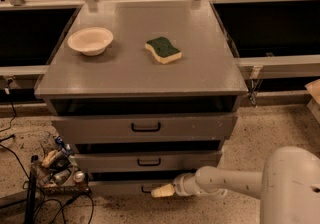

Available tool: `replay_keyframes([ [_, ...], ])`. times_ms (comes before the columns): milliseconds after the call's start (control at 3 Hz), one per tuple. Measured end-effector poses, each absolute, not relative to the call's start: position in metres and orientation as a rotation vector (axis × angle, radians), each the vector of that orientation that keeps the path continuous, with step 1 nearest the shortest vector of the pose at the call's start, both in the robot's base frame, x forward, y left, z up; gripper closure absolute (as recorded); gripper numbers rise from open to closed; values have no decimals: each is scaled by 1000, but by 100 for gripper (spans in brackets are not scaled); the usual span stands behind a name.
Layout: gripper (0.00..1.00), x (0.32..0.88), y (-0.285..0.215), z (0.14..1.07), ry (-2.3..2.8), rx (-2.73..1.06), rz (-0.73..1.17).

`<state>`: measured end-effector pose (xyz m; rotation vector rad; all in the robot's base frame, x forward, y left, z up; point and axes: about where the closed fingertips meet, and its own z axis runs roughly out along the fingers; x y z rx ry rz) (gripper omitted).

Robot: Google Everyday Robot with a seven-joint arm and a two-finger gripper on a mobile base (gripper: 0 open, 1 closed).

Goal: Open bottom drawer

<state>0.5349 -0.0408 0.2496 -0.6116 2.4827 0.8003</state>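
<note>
Down at the foot of the grey cabinet (226, 99), just above the speckled floor (260, 133), sits the bottom drawer (115, 187). Its front is the narrowest and shortest of three stacked panels. The panel's long axis runs left to right across the view and its face points toward the camera. Its small black loop handle (146, 189) lies near the middle of the panel, and a dark gap separates the panel from the middle drawer (190, 161) above. How far the drawer stands out cannot be told from this angle.

The arm (230, 182) reaches in from the lower right, stretched nearly level and close to the floor, from the robot's bulky white body (292, 188). It narrows through a ringed wrist to the cream-coloured pincer (162, 191), which points left. The tip sits at the drawer front, just right of the handle. Whether the pincer is wide, narrow or gripping the handle cannot be told.

Above, the top drawer (200, 127) has the widest front and a larger black handle. On the surface (135, 75) rest a pale bowl (90, 41) at the left and a green-topped sponge (163, 50) near the middle, well apart. Cables and clutter (55, 168) lie on the floor at the left.
</note>
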Motion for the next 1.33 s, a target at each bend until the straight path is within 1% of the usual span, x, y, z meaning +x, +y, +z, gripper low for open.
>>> replay_keyframes([
  [333,0,537,-45,248,2480,-548,747],
  [1333,0,544,-37,241,2475,-532,791],
])
